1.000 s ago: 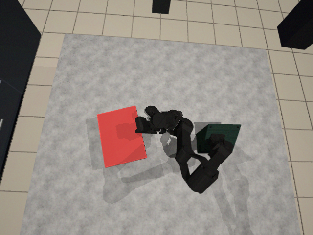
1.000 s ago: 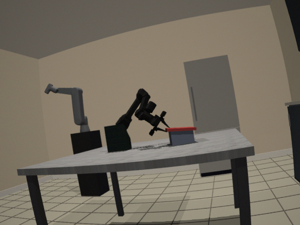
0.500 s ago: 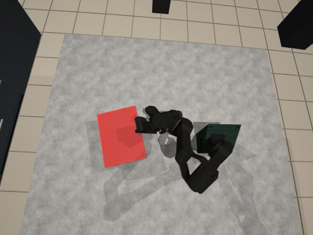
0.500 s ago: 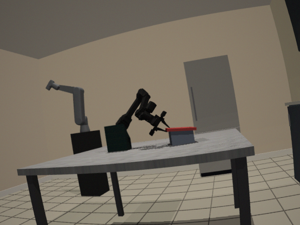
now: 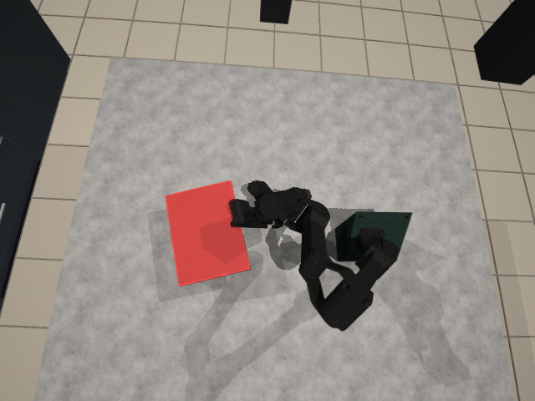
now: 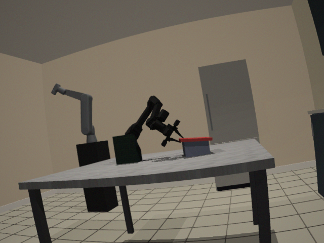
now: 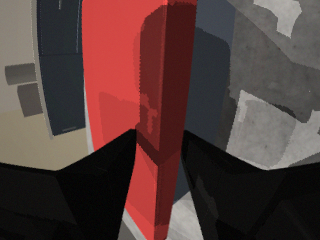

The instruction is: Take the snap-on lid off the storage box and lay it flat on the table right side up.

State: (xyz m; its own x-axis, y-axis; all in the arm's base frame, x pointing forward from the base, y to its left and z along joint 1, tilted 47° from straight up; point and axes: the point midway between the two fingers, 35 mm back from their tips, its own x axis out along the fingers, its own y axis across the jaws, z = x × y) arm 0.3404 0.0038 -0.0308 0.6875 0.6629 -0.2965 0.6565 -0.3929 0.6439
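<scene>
The red lid (image 5: 194, 241) (image 6: 196, 138) (image 7: 112, 65) lies over the top of the blue-grey storage box (image 6: 196, 149) (image 7: 212, 87), right side up and about level. I see no clear gap between them in the exterior view. The box stands on the table, and the lid hides it from above in the top view. My gripper (image 6: 181, 139) (image 7: 158, 136) is shut on the lid's near edge, one finger against the top face and one against the rim's underside. The wrist view shows the red rim between the fingertips.
The grey table (image 5: 276, 120) (image 6: 170, 172) carries the dark green block (image 5: 389, 222) (image 6: 125, 150) under my arm's base. Beyond the table, a grey robot arm (image 6: 86, 112) stands on a black pedestal (image 6: 92, 153).
</scene>
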